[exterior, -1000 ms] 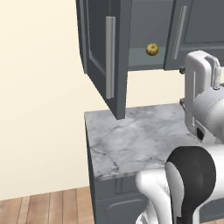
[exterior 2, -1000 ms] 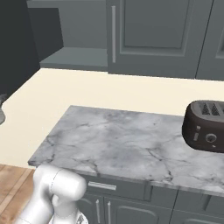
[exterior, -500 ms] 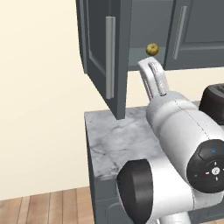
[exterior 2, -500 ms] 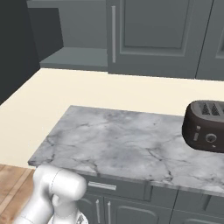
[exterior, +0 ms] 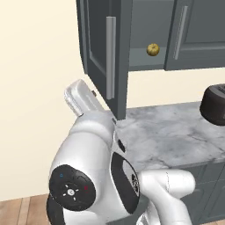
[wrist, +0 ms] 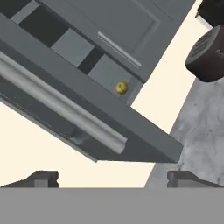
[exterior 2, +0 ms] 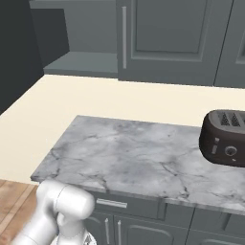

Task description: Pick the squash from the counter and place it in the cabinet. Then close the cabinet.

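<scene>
Squash (exterior: 152, 49) sits on the open shelf of the cabinet (exterior: 193, 35), just inside its front edge, small and yellow-brown; the hand view shows it too (wrist: 122, 88), past the edge of the open door (wrist: 87, 118). That door (exterior: 103, 52) stands swung out, its silver handle (exterior: 110, 57) upright. Gripper (wrist: 113, 178) hangs in front of the door with jaws spread wide and nothing between them. Toaster (exterior 2: 224, 138) stands on the counter (exterior 2: 134, 158) to the right.
</scene>
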Robot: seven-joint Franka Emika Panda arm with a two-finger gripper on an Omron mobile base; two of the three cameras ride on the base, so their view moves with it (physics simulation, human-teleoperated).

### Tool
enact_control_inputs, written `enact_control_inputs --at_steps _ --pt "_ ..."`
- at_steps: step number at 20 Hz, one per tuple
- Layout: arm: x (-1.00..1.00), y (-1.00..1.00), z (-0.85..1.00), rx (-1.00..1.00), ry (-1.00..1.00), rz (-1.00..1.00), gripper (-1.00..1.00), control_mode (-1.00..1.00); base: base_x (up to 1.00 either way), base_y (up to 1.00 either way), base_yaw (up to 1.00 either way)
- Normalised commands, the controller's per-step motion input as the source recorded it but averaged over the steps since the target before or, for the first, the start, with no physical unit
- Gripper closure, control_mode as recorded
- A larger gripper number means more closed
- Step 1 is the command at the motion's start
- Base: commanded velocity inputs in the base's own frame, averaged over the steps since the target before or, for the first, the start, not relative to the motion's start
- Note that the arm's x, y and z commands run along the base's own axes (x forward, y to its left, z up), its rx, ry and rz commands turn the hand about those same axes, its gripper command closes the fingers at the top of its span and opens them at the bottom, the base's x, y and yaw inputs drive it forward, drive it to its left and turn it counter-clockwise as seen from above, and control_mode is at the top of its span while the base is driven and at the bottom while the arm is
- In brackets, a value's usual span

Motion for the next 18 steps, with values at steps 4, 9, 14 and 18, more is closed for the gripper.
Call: enact_control_inputs --at_steps 4,9,14,18 --pt "1.00 0.76 -0.59 -0.14 0.00 -0.24 -1.00 -1.00 0.00 0.00 0.00" --pt "0.85 0.64 -0.15 -0.20 -0.12 -0.26 -1.00 -1.00 0.00 0.00 0.00" --pt "0.94 0.09 0.00 -0.17 -0.13 -0.36 -1.00 -1.00 0.00 0.00 0.00" --pt "0.62 -0.15 0.04 -0.09 -0.08 -0.36 -1.00 -1.00 0.00 0.00 0.00"
